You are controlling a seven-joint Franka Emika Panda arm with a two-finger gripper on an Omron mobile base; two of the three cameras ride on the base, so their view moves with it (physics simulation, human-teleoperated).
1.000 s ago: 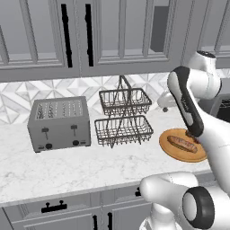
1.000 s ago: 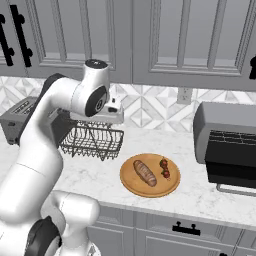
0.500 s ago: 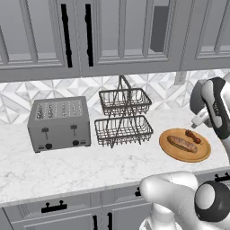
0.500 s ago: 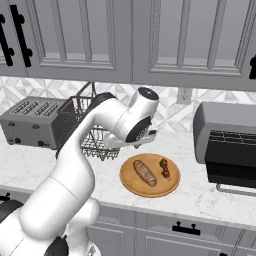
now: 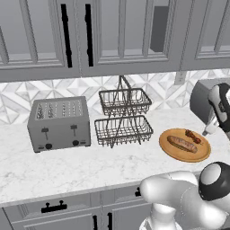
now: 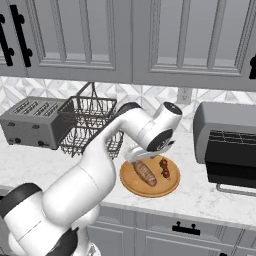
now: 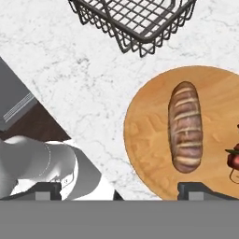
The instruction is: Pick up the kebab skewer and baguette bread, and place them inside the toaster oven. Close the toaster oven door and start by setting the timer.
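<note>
The baguette bread lies on a round wooden board, and the kebab skewer sits just past it at the right edge of the hand view. My gripper hovers open above the board's near rim, its jaws wide apart and holding nothing. From the right base view, the gripper hangs over the board's left side beside the baguette bread and the kebab skewer. The toaster oven stands to the right with its door folded down, handle forward.
A two-tier wire basket stands left of the board, close behind my hand. A grey slot toaster sits further left. The counter's front edge runs just below the wooden board.
The arm has swung right from above the wire basket to over the wooden board. The jaws stand a little wider. Nothing on the counter has moved.
</note>
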